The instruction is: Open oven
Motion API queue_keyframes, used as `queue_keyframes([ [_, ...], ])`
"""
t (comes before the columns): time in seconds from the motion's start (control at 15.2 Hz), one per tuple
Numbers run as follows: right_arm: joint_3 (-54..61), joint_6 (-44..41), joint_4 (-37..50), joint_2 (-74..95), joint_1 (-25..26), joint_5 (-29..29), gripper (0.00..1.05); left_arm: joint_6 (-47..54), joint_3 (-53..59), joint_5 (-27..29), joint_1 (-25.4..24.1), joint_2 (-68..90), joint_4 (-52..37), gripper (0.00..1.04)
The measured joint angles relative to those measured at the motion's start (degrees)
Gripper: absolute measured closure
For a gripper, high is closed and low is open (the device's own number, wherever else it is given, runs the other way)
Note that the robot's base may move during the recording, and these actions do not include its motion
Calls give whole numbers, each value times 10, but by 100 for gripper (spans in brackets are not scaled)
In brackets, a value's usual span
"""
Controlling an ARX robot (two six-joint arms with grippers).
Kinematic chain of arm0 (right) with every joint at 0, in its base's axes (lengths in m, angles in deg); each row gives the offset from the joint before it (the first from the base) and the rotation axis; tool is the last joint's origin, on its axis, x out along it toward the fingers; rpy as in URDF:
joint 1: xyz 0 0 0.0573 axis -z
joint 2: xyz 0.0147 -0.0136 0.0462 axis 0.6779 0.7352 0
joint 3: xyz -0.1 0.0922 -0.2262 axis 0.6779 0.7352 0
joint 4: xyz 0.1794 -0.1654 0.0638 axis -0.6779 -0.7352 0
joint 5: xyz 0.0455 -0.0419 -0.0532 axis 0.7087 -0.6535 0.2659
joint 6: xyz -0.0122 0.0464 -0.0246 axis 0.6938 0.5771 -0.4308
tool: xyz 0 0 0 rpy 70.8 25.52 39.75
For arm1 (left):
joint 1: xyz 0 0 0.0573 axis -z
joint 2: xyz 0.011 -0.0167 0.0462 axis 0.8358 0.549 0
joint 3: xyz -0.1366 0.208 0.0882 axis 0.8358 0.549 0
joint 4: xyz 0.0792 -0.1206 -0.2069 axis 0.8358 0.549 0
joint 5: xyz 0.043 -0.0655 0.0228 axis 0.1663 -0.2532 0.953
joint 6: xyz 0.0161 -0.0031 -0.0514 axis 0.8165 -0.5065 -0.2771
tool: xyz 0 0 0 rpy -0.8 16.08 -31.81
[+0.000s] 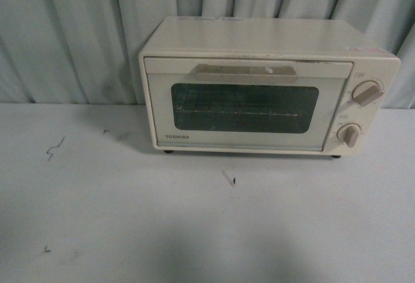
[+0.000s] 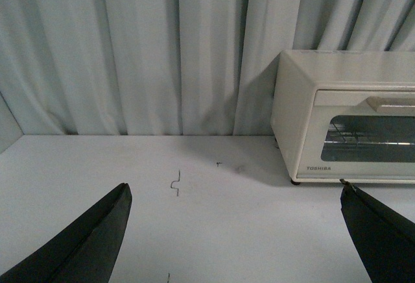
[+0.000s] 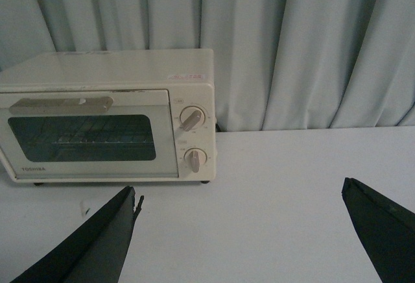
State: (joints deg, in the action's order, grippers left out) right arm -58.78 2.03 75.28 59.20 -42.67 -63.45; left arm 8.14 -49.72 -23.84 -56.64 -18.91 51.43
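1. Front view: oven (image 1: 259,88) stands on table (image 1: 194,231), approx 1 o'clock from frame ctr, back close to curtain (image 1: 78,36).
2. Door (image 1: 243,141) shut. Bar handle (image 1: 246,72) runs along its upper edge; wire rack (image 1: 246,112) visible thru glass.
3. Upper knob (image 1: 367,93) and lower knob (image 1: 349,134) at 3 o'clock of the door, stacked.
4. Left gripper (image 2: 235,191) — claw spread wide, nothing held. Oven's plain end lies ahead, well apart.
5. Right gripper (image 3: 240,187) — claw wide, nothing held. Oven's knob end lies ahead, well apart.
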Motion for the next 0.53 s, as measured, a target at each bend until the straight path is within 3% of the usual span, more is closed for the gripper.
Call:
queue_keyframes([
  [0.2,0,0,0,0,0,0,6,-10,-3,-7,-2,3,17,7],
  [0.46,0,0,0,0,0,0,6,-90,-52,-50,3,60,139,7],
  [0.53,0,0,0,0,0,1,6,-144,-76,-47,29,109,176,7],
])
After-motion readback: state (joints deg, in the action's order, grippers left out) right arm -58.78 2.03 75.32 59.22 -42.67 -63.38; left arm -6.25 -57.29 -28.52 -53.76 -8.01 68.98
